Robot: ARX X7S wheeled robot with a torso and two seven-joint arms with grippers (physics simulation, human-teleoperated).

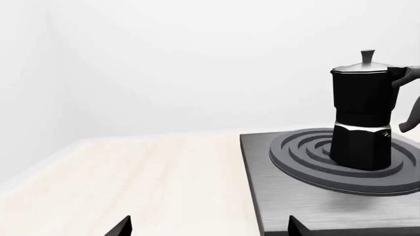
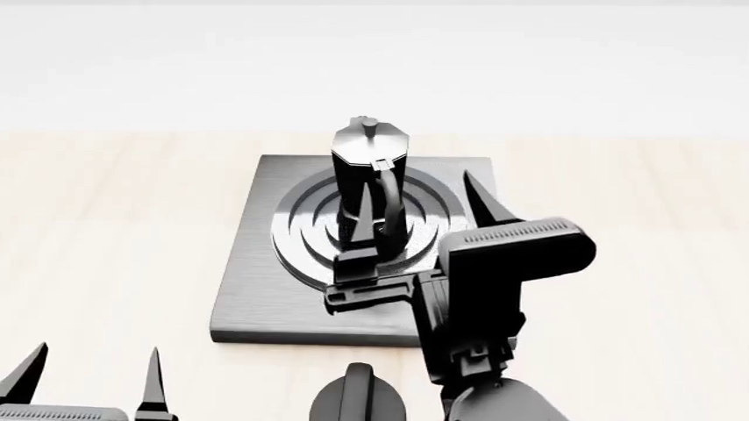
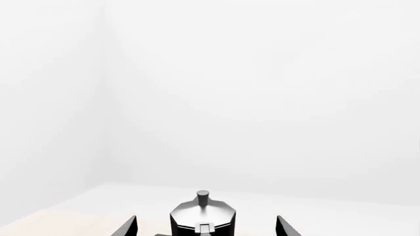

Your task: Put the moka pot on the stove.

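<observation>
Both grippers, left (image 2: 88, 373) and right (image 2: 422, 210), show fingers apart; I see the moka pot (image 2: 368, 175) upright at frame centre, apparently resting on the stove (image 2: 252, 289) burner.

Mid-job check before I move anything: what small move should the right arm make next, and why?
Probably back the right tool straight away. The moka pot stands upright on the stove burner rings, and the tool is open with fingers clear of the pot, so nothing remains to place.
</observation>
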